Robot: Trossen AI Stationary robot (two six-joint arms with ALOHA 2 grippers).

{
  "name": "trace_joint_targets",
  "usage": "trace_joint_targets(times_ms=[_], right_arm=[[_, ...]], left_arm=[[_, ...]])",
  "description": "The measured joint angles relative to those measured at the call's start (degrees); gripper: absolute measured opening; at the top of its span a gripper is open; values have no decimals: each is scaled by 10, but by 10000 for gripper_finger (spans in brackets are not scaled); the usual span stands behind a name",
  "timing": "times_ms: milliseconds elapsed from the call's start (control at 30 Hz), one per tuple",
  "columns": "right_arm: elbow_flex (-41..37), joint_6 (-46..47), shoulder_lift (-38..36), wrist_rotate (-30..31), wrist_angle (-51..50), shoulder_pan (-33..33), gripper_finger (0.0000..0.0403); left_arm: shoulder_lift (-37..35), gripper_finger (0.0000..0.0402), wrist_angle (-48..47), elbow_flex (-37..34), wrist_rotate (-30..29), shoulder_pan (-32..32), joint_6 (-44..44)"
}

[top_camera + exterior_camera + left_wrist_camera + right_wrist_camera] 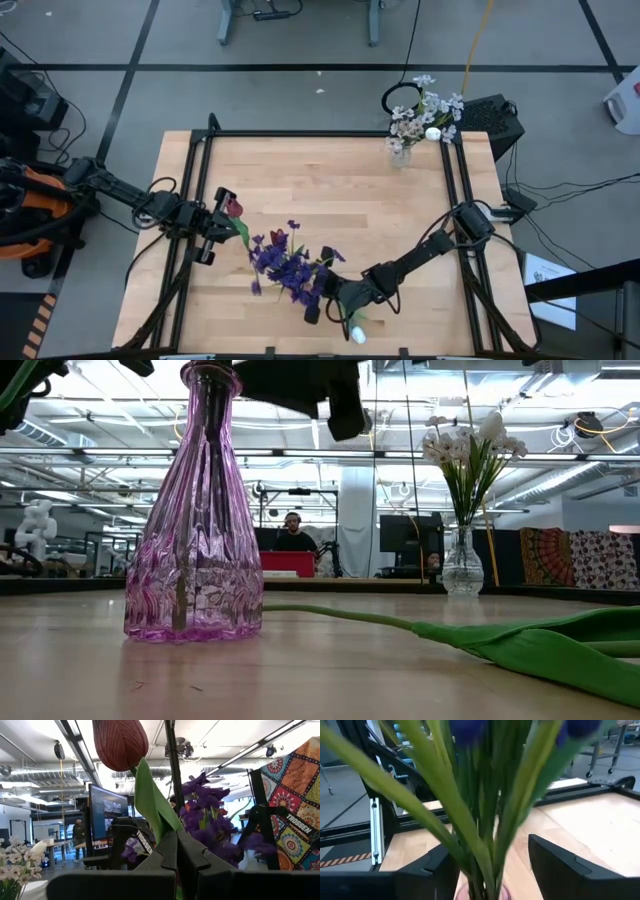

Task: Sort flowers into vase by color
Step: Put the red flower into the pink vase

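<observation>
Left arm reaches in from the table's left edge, and the left gripper [222, 222] sits over the left-centre of the wooden table [340, 180]. Fingers pinched tight on the stem of a dark red tulip [233, 207]. In the left wrist view that red bud [120, 742] stands upright above the closed fingers [167, 855], green leaf rising w/ it.

Just right of that, approx mid-table toward the near edge: the purple flowers [285, 262], a thick bunch. Low view shows them standing in a pink ribbed glass vase [195, 550], upright, stems visible thru the glass.

Right arm comes across from the right side, bent low toward the bunch. Right gripper [325, 300] is at the bunch's right-hand near side, jaws spread wide. Right wrist view: the two dark fingers [565, 865] stand apart on either side of the green stems [485, 820], vase mouth just below between them. Can't tell if the pads touch any stem; nothing looks clamped.

Just beside that gripper, near the front edge, a white tulip [356, 335] lies flat on the wood. Low view has its green stem and leaf [500, 640] stretched along the tabletop, right of the pink vase.

Far right-rear corner of the table: a clear glass vase [401, 155] w/ white flowers [428, 112], upright, well apart from both arms. In the low view it stands behind, white blossoms [470, 445] fanned out on top.

A person [293, 532] sits in the room beyond the table.
</observation>
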Motion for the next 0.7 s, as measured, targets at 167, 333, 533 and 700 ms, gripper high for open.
trace_joint_targets(times_ms=[167, 333, 533, 700], right_arm=[[8, -23, 0, 0, -5, -3, 189], [8, -23, 0, 0, -4, -3, 148], [8, -23, 0, 0, -4, -3, 89], [8, -24, 0, 0, 0, -1, 44]], left_arm=[[0, 0, 0, 0, 0, 0, -18], [0, 0, 0, 0, 0, 0, -14], [0, 0, 3, 4, 16, 0, -13], [0, 0, 2, 18, 17, 0, -8]])
